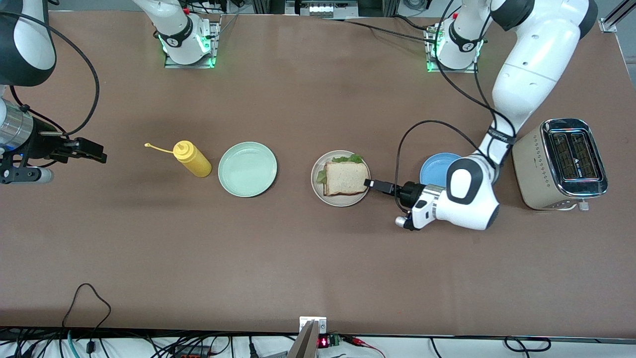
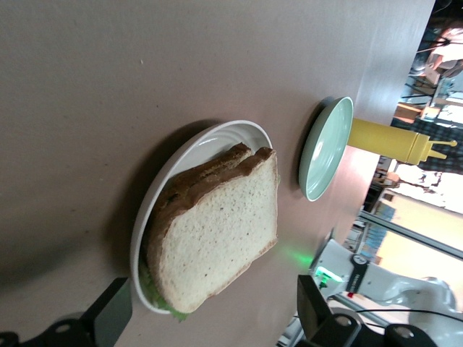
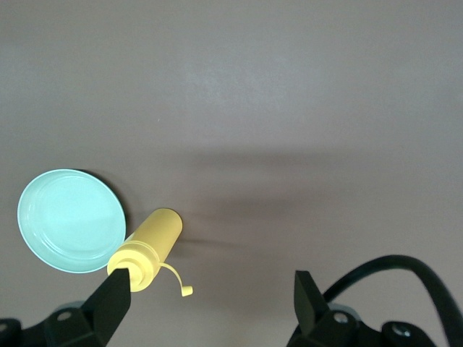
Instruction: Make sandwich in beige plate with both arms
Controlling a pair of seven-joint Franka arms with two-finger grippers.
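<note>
Sandwich [image 1: 345, 177] of two light-brown bread slices with ruffled green lettuce sits on the round pale beige plate [image 1: 318, 188], one crust edge close to the rim toward the left arm's end. Left black two-finger gripper [image 1: 370, 183] is at that rim, fingers spread, pinching nothing. Right gripper [image 1: 99, 151] waits spread and empty over bare brown tabletop [image 1: 318, 263], well apart from the yellow squeeze bottle [image 1: 193, 158] and mint-green plate [image 1: 247, 169].
</note>
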